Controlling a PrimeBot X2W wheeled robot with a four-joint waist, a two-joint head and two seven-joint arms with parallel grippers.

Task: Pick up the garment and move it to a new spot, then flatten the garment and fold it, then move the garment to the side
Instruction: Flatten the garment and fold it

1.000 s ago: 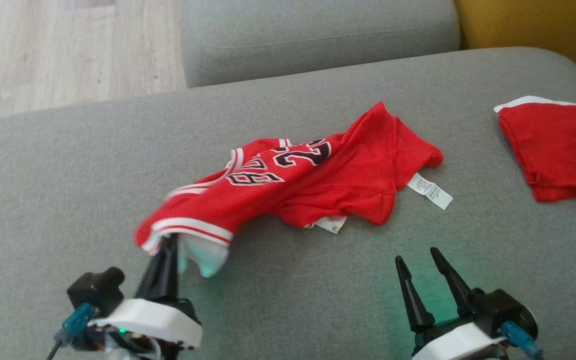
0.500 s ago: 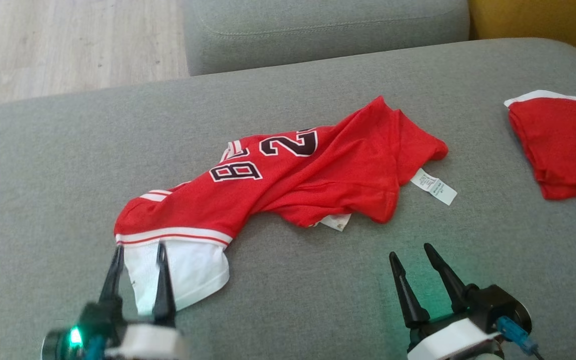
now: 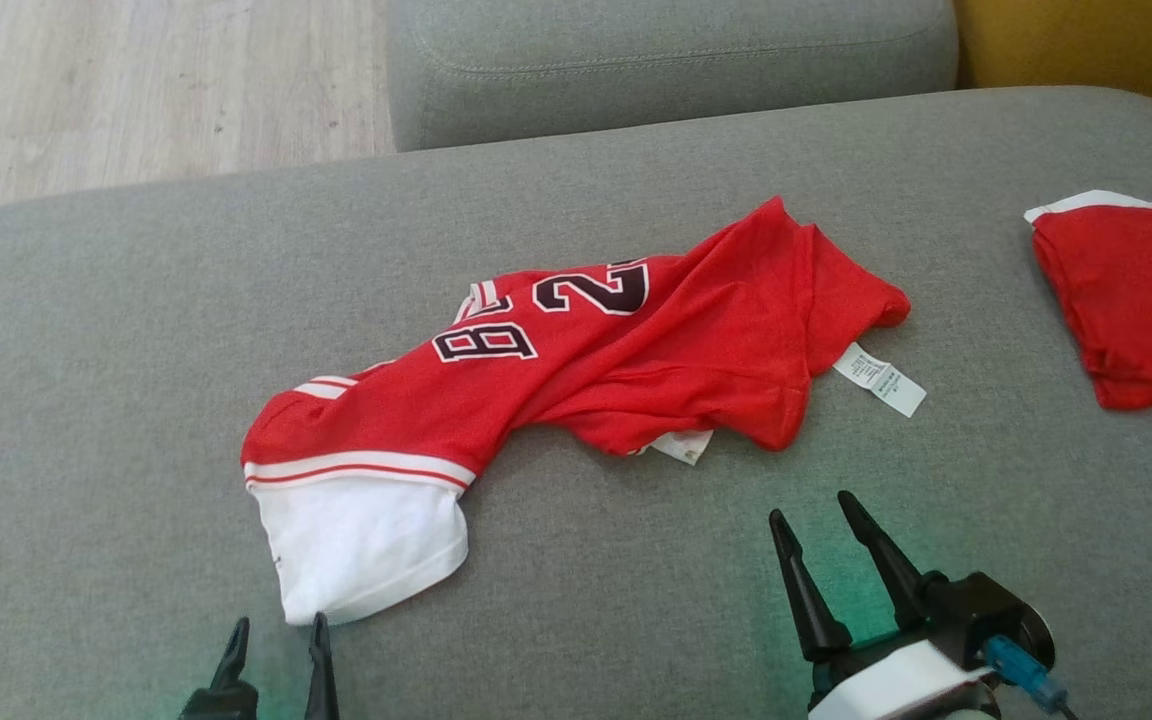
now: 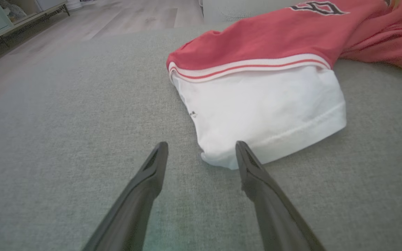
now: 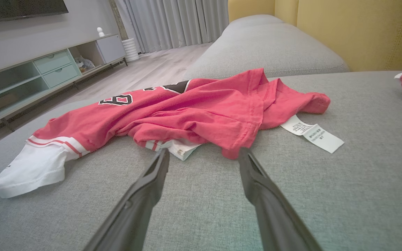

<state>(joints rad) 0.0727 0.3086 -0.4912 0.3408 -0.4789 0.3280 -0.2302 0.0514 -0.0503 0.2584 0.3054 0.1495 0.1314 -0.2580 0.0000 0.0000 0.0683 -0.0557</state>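
Red mesh basketball jersey with black-and-white numerals (image 3: 636, 370) lies crumpled near the middle of the grey fabric sofa seat (image 3: 136, 300). It is neither flat nor folded, so this is judged to be the flattening stage.

- White short sleeve (image 3: 366, 545): the one part of the jersey lying smooth, at its near-left corner. Probably spread first to give a reference edge.
- Left end effector (image 3: 278, 622): just short of that sleeve's hem, fingers fully apart, nothing held.
- Right end effector (image 3: 810, 506): just off the jersey's near edge, below the bunched red body. Fingers wide and empty, and well placed to take that edge next.
- White care label (image 3: 879, 378): pokes out at the jersey's right side, so the cloth there is twisted.
- Second folded red garment (image 3: 1136, 300): well right of the jersey, apart from it.
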